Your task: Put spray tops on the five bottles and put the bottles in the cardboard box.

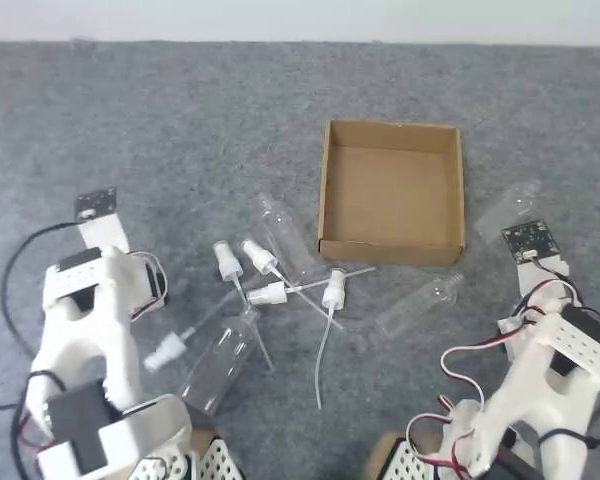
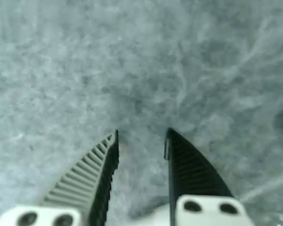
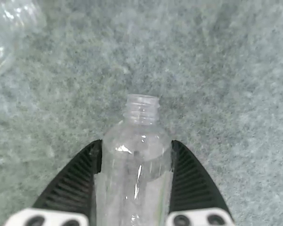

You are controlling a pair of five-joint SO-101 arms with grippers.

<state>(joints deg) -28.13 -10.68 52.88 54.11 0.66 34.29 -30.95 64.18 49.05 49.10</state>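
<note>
We log: left gripper [image 2: 141, 134], jaws spread over grey carpet [image 2: 132, 56], near left. Right gripper [image 3: 137, 145], pinching a clear open-necked bottle [image 3: 141, 117], just right of the cardboard box [image 1: 390, 190]. Spray tops [image 1: 265, 260] lie loose, near-left of the box.

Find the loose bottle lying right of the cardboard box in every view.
High view: loose bottle on the grey carpet, just right of the cardboard box.
Right wrist view: not the loose bottle, but the held bottle in the right gripper.
Left wrist view: grey carpet under the left gripper.
Shared landmark: the grey carpet.
</note>
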